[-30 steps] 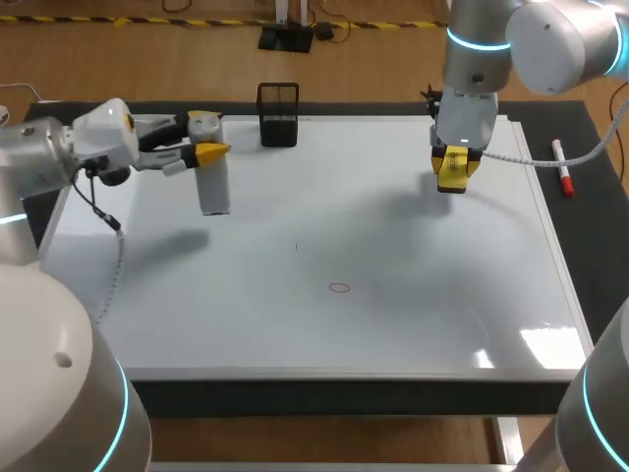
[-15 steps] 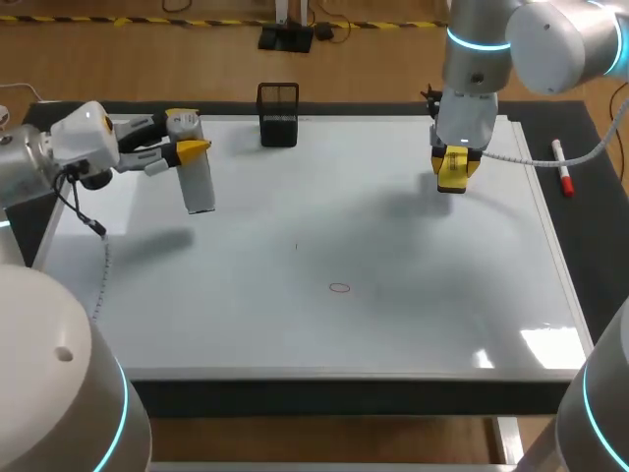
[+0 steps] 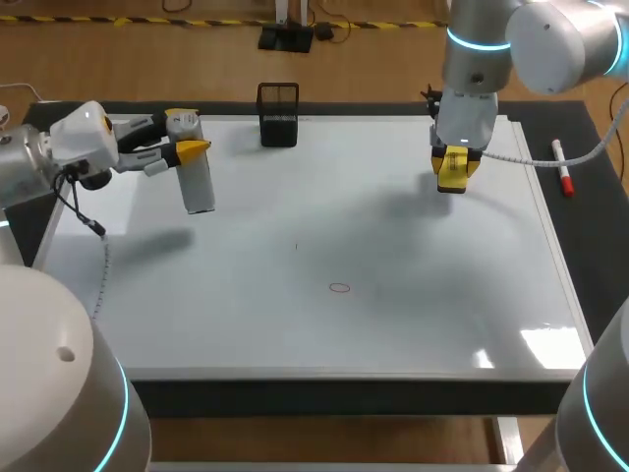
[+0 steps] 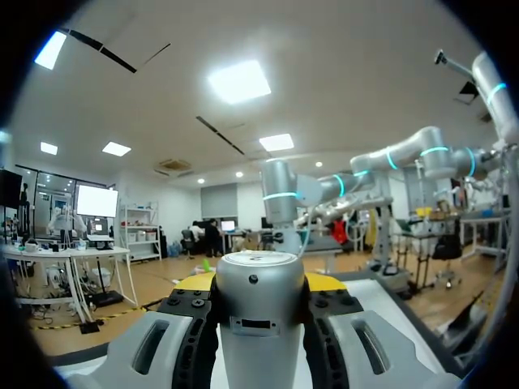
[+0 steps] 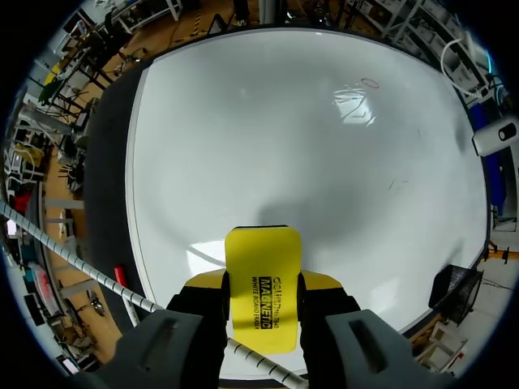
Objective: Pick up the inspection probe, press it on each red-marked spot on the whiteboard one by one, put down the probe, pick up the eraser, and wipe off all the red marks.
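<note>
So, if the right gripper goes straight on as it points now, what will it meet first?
Likely bare whiteboard: the right gripper points down at it, and its eraser would touch first. The gap is hard to judge.

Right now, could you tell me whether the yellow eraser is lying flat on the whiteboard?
No, the eraser is clamped between the fingers of the right gripper, held up off the whiteboard.

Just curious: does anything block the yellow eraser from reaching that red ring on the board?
Nothing visible does. Only bare whiteboard lies between the eraser in the right pincer and the red ring.
</note>
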You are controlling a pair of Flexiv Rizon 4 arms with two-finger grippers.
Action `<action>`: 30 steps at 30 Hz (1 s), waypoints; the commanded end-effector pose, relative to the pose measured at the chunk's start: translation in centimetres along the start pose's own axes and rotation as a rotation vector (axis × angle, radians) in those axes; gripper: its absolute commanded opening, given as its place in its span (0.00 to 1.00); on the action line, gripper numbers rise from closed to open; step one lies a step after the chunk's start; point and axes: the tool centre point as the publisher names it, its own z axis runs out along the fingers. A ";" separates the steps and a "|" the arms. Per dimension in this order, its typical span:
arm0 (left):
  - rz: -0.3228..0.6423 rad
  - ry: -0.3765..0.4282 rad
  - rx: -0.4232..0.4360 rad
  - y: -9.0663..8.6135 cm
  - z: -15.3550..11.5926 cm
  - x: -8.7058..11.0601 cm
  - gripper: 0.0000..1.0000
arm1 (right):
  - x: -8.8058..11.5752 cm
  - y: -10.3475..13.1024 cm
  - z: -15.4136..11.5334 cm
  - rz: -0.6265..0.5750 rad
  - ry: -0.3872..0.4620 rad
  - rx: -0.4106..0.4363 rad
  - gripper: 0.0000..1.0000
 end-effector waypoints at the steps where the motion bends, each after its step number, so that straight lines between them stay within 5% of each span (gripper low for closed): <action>1: 0.001 -0.002 -0.001 -0.1 0.0 0.1 0.00 | -0.9 1.0 -0.1 -0.009 0.002 0.010 0.00; 30: 0.001 -0.002 -0.001 -0.1 0.0 0.1 0.00 | -12.1 17.2 -0.4 -0.050 -0.037 0.092 0.00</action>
